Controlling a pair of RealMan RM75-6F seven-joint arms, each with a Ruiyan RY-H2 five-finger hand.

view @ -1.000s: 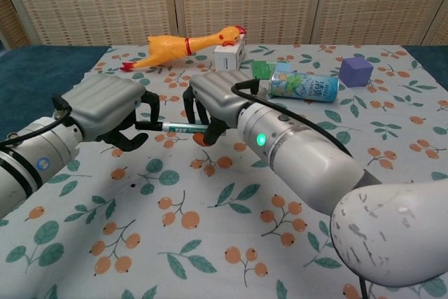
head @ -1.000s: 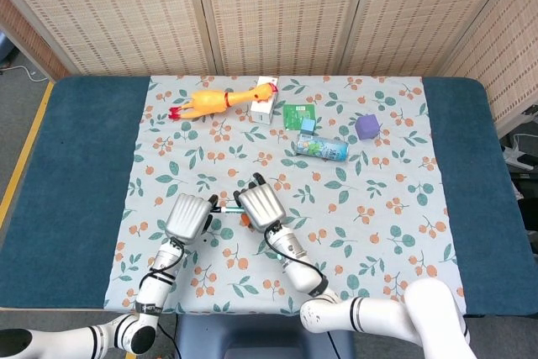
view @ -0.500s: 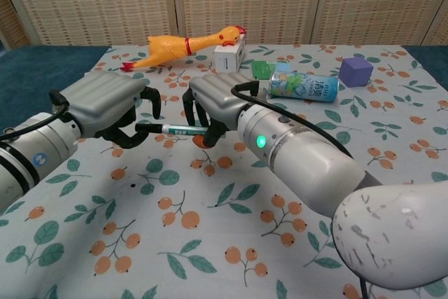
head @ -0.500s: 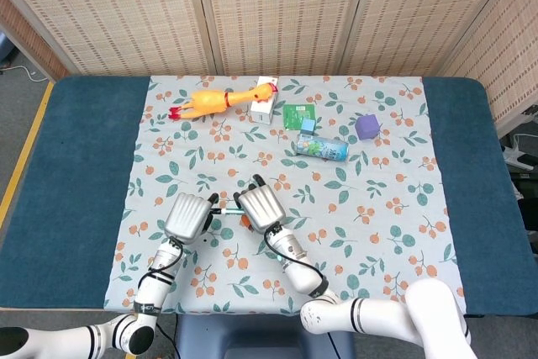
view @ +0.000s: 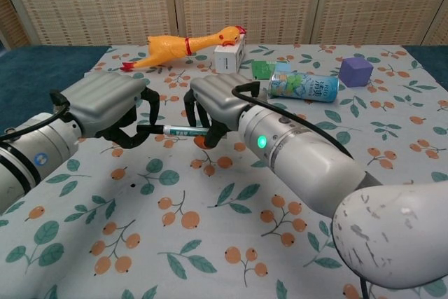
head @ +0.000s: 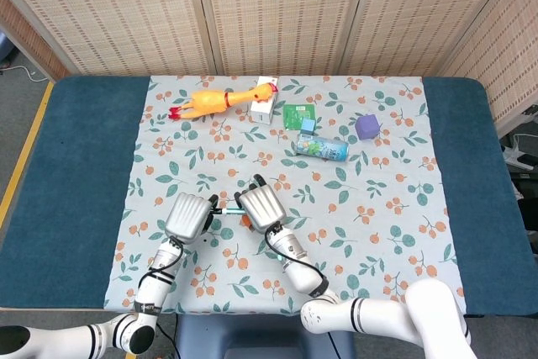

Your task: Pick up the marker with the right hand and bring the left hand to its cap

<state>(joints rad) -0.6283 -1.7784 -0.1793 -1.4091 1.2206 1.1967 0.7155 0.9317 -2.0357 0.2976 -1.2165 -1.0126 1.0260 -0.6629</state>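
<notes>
Floral cloth on blue table [head: 76, 174], wicker screens behind. Right hand [view: 218, 102] grasps the marker [view: 180, 130], lifted level off the cloth. Left hand [view: 108, 105] curls around its dark cap end, apparently touching. Judged: both steps essentially done.

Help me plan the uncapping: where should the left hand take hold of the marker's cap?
Around the dark cap end, coming from the robot's left along the marker. It lies level, its barrel held in the right hand; the cap juts toward the left hand.
</notes>
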